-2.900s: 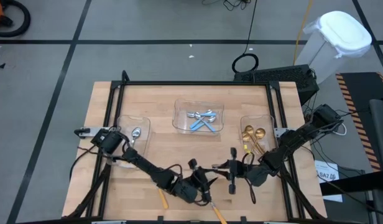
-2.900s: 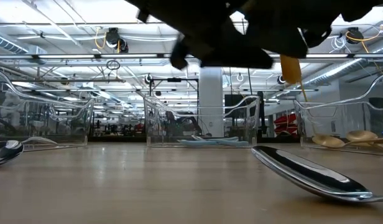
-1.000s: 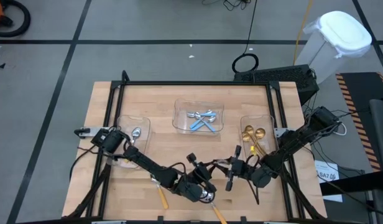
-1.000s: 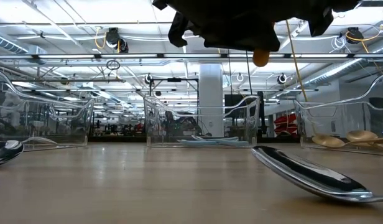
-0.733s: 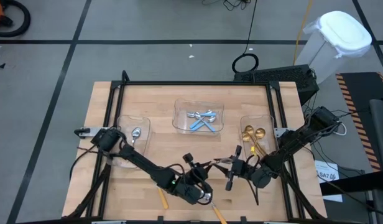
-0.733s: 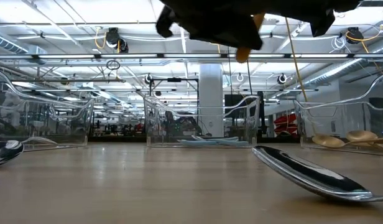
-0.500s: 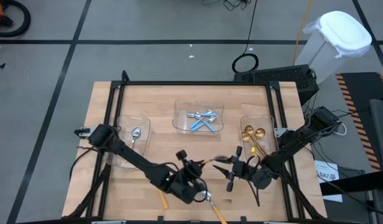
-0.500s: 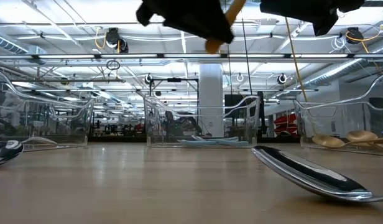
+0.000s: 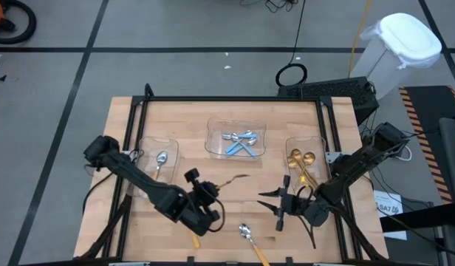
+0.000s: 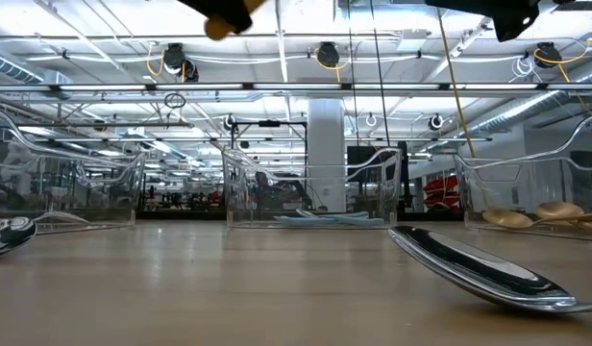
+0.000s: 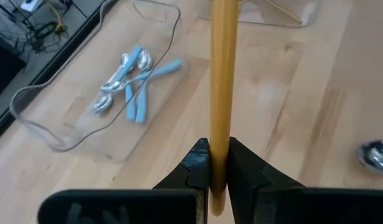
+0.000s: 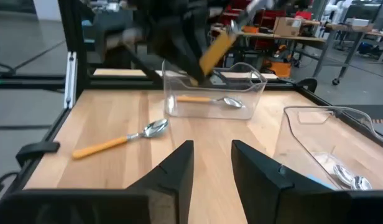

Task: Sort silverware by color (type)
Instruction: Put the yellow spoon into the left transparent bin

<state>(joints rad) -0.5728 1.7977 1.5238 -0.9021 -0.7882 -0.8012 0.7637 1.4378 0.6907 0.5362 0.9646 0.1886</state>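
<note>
Orange-handled spoon [image 11: 222,87] sits clamped at a tilt in the left gripper [image 11: 219,171], raised above the table's [image 9: 183,118] front-left. Right gripper [image 9: 275,203] hovers front-right, fingers parted. Middle tray [image 9: 235,140] holds blue-handled spoons [image 9: 241,140], right tray [image 9: 305,164] gold spoons [image 9: 300,159].

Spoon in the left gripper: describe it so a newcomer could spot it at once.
On the wooden table, the left gripper sits front of centre. Its fingers clamp an orange-handled spoon pointing toward the table's middle. Unlike the loose spoon lying on the wood, it is in the air.
</note>
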